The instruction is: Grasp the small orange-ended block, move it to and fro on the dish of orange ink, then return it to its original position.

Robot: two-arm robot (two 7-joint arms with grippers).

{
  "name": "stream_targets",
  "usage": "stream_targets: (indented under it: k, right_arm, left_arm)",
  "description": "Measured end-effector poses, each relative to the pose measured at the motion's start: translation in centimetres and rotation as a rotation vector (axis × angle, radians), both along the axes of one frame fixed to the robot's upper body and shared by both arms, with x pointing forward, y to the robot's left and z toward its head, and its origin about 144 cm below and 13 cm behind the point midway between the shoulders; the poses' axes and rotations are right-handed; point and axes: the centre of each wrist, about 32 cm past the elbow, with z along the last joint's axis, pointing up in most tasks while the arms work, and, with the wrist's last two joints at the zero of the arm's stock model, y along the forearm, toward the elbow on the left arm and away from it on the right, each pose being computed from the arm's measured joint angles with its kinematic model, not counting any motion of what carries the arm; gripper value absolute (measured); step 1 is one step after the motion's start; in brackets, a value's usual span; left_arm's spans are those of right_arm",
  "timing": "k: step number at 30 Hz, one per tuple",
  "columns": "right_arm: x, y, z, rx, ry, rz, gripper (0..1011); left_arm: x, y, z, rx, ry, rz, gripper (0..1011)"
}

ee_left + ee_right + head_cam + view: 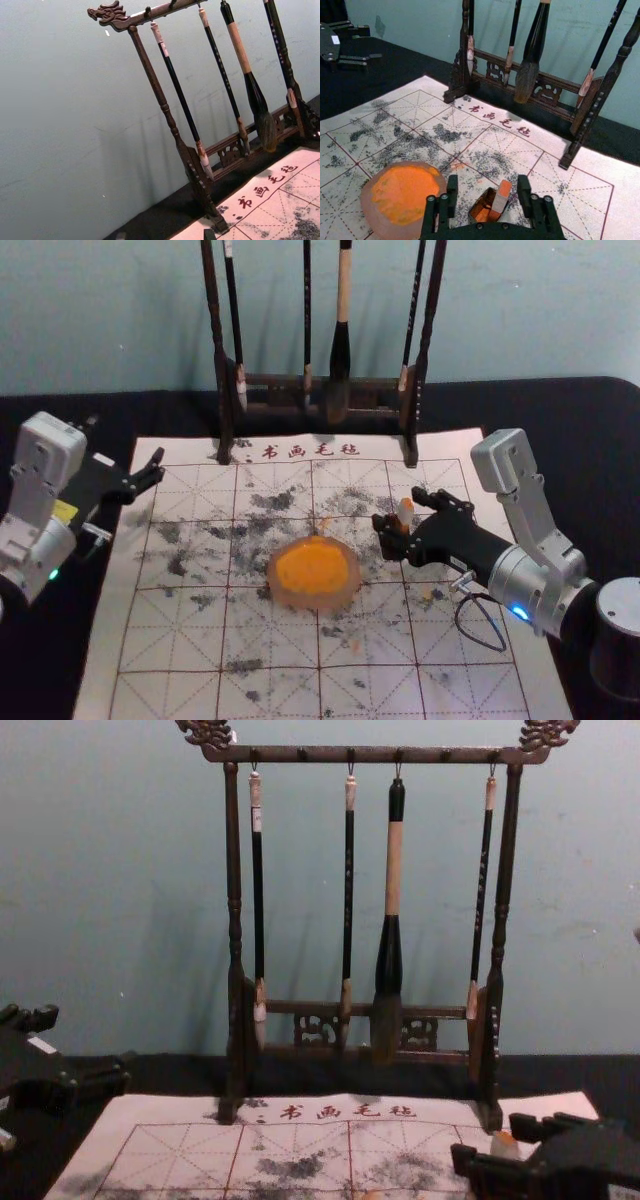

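Behind the dark surface (590, 440) stands a plain blue-green wall (100, 320). At far left the left tool (158, 464) is idle beside the mat (100, 670), spread and grasping nothing. Towards the surface's far edge, a wooden rack (270, 382) carries hanging brushes (341, 350). Nearer, on the mat, sits the dish (352, 585) with its orange ink (310, 568).

To the right of the dish, and a little closer to the surface's far edge, the small block (501, 200) rests in a little open box (481, 201). The right tool (487, 176) reaches in from the right with its fingers parted, one on either side of the block and, as far as can be seen, neither touching it. The step in hand looks like the release. Next, the right tool should finish opening and back away, leaving the block in the box. The box stands so near the fingers that a sloppy retreat could nudge it.

The block is slim and straight-sided, with a flat orange end uppermost and a pale grey band below. It leans rather than standing upright, so it may shift if brushed.
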Motion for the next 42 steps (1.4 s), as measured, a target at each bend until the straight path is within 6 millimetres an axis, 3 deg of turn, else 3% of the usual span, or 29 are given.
stream_targets:
  k: [1,10,16,24,34,42]
  right_arm:
    - [0.0,0.0,0.0,0.0,0.0,0.0,747]
    - [0.0,0.0,0.0,0.001,0.001,0.0,1000]
    - [0.0,0.0,0.4,0.013,-0.032,-0.006,1002]
    - [-0.7,-0.5,1.1,0.048,-0.234,-0.132,1002]
    - [-1.0,-1.1,-4.1,-0.089,-0.242,-0.302,1002]
    - [-1.0,-1.1,-5.2,-0.116,-0.218,-0.313,1002]
  left_arm:
    - [0.0,0.0,0.0,0.0,0.0,0.0,1001]
    - [0.0,0.0,0.0,0.0,0.0,0.0,1001]
    - [0.0,0.0,0.0,0.0,0.0,0.0,1001]
    - [0.0,0.0,0.0,0.0,0.0,0.0,1001]
    - [0.0,0.0,0.0,0.0,0.0,0.0,1001]
    - [0.0,0.0,0.0,0.0,0.0,0.0,1001]
